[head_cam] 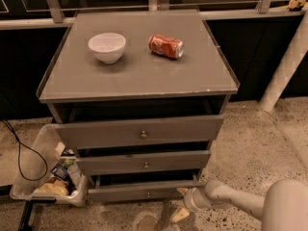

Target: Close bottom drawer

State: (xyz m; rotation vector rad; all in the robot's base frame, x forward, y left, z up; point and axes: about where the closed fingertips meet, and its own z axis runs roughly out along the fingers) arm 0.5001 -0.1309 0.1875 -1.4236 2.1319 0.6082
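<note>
A grey cabinet (139, 78) holds three drawers, all pulled out a little. The bottom drawer (139, 191) has the slimmest front and a tiny metal knob (148, 195); it stands slightly open, close to the floor. My white arm comes in from the lower right. My gripper (185, 196) is low, right by the bottom drawer's right end, at its front. The mid-sized drawer (144, 161) and the tallest top drawer (142, 131) sit above it.
A white bowl (107, 47) and a red can (166, 46) lying on its side rest on the cabinet top. A clear bin of snacks (48, 177) and a black cable (21, 153) are at the lower left. A white post (284, 66) stands at the right.
</note>
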